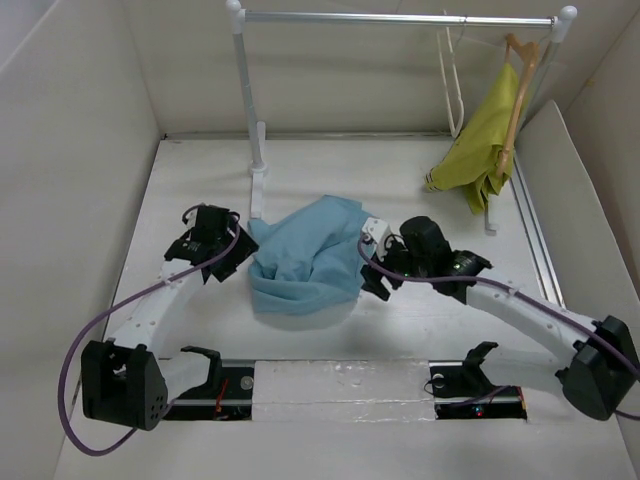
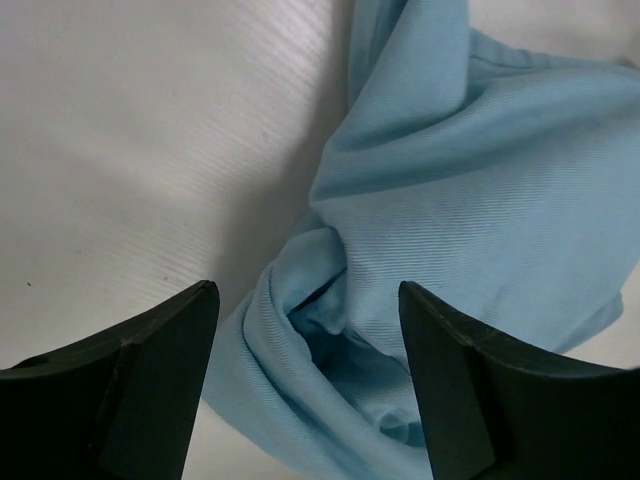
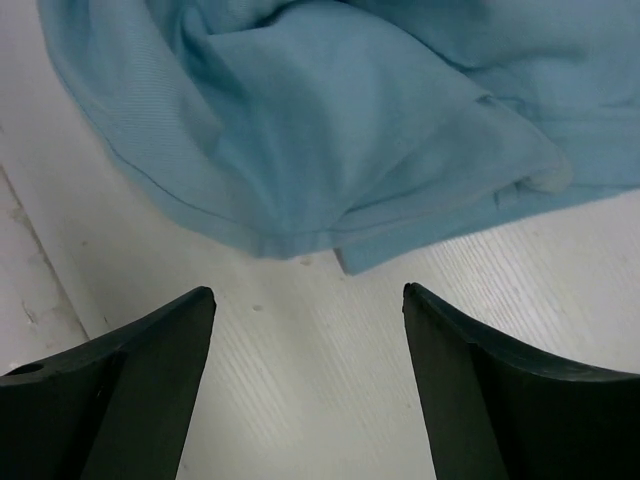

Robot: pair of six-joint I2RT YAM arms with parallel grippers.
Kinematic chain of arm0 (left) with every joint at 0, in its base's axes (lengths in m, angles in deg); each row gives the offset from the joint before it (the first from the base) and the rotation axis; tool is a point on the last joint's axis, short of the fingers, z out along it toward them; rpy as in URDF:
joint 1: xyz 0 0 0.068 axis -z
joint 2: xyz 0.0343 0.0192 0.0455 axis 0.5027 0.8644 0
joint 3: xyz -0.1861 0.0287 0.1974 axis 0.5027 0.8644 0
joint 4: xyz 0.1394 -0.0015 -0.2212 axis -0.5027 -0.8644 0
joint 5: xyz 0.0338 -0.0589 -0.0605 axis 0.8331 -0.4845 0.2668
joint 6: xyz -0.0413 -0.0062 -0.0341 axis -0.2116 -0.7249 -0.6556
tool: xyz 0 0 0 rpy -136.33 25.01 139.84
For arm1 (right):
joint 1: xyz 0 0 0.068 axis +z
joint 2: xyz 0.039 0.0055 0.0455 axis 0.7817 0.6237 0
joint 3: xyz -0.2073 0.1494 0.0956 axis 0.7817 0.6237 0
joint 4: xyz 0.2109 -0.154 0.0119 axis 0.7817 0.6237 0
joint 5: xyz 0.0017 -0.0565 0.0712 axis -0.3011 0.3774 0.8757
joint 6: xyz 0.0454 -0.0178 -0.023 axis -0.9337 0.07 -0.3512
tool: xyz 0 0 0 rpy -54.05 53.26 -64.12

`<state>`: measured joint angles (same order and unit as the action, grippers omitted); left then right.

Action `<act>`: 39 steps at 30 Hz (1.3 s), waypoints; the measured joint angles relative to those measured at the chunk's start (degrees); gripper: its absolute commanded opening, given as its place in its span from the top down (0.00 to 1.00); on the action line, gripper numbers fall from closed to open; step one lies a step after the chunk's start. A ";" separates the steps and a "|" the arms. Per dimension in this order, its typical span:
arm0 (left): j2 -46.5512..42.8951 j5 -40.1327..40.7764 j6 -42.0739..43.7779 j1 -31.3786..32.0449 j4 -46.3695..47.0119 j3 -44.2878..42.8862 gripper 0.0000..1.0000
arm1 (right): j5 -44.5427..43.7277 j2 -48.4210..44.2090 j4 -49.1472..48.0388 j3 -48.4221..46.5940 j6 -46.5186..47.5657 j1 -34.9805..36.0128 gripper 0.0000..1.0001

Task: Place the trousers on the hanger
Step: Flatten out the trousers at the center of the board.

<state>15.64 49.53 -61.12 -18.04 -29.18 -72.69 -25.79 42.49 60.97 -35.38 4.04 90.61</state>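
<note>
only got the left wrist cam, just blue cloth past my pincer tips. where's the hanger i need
observer: The hanger hangs on the rail, far right, beside a tan wooden hanger carrying a yellow-green garment.
operator: and the right pincer
observer: The right pincer is open at the right edge of the trousers, not gripping them.
operator: whole cloth flat or bunched
observer: Bunched in one heap, just in front of the rack's left post.

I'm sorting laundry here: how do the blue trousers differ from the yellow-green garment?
Colour: the trousers are light blue, the garment yellow-green. Pose: the trousers lie bunched on the table, while the garment hangs from the tan hanger on the rail. Both are soft cloth.
</note>
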 measured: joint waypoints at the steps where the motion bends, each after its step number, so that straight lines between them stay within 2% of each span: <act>1: 0.26 -0.37 -0.61 0.00 1.22 1.42 0.30 | 0.44 1.73 -2.05 0.42 -0.17 0.98 0.17; 3: 0.37 -1.29 -1.95 -0.09 3.43 5.09 0.30 | 1.64 5.44 -4.85 0.68 -0.02 3.43 0.17; 6: 0.52 -4.04 -3.85 -0.31 6.01 9.84 0.43 | 3.37 12.72 -7.15 -0.15 1.66 6.34 0.22; 8: 1.33 -6.03 -5.01 -0.37 7.48 11.43 0.46 | 4.37 17.90 -6.99 -1.86 3.26 7.06 0.35; 9: 1.84 -7.02 -5.51 -0.37 8.57 11.98 0.55 | 4.57 20.26 -7.02 -2.95 3.89 7.06 0.46; 10: 2.51 -8.11 -6.14 -0.37 9.94 12.52 0.67 | 4.57 22.14 -6.99 -4.07 4.50 7.02 0.80; 11: 3.15 -8.96 -6.64 -0.37 11.15 12.90 0.83 | 4.55 23.37 -7.04 -5.01 5.22 7.02 0.97; 12: 3.87 -9.60 -6.95 -0.37 11.82 12.94 1.00 | 4.22 24.17 -6.86 -6.03 5.22 6.97 1.00; 15: 5.42 -9.77 -6.71 -0.37 10.86 11.08 1.00 | 1.70 24.13 -4.37 -10.45 5.57 7.02 1.00; 17: 5.60 -8.74 -5.75 -0.37 7.23 5.90 1.00 | -0.90 22.16 -1.75 -14.60 6.23 7.04 1.00; 19: 5.60 -7.06 -4.28 -0.37 3.21 -3.23 1.00 | -3.74 19.47 4.37 -21.68 7.56 7.13 1.00; 21: 6.12 -5.16 -2.01 -0.37 -0.17 -16.68 1.00 | -5.90 17.07 10.12 -30.84 9.35 7.23 1.00; 24: 6.29 -2.60 0.94 -0.35 -0.66 -34.23 1.00 | -6.67 13.14 16.06 -44.41 11.28 7.87 1.00; 27: 2.29 -1.81 2.21 0.42 -1.09 -39.17 1.00 | -3.93 7.10 17.35 -44.70 10.95 11.85 1.00; 29: -1.55 -1.33 2.69 1.14 -2.91 -37.22 1.00 | -1.31 3.80 15.23 -37.33 9.25 16.61 1.00; 30: -3.34 -0.85 2.78 1.25 -3.87 -34.80 1.00 | -0.04 2.75 14.23 -32.41 8.00 19.19 0.97; 31: -5.46 -0.28 2.84 1.29 -5.88 -32.17 1.00 | 0.17 2.64 14.12 -31.36 7.76 19.76 0.76; 32: -7.04 0.22 2.99 1.31 -8.68 -29.73 1.00 | 1.66 4.02 12.50 -23.28 5.84 24.41 0.62; 34: -8.31 2.08 3.17 1.33 -10.88 -26.29 1.00 | 3.04 8.81 14.29 -18.82 4.24 26.91 0.28; 37: -7.91 9.97 3.41 -0.37 -13.53 -18.75 1.00 | 3.89 13.03 22.27 -16.35 3.96 28.41 0.20; 39: -7.78 12.63 3.32 -0.63 -14.10 -15.58 1.00 | 2.91 12.50 25.29 -17.25 4.59 27.34 0.21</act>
<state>7.85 62.17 -57.80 -18.67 -43.28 -88.27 -22.88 54.99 86.25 -52.63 8.63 117.96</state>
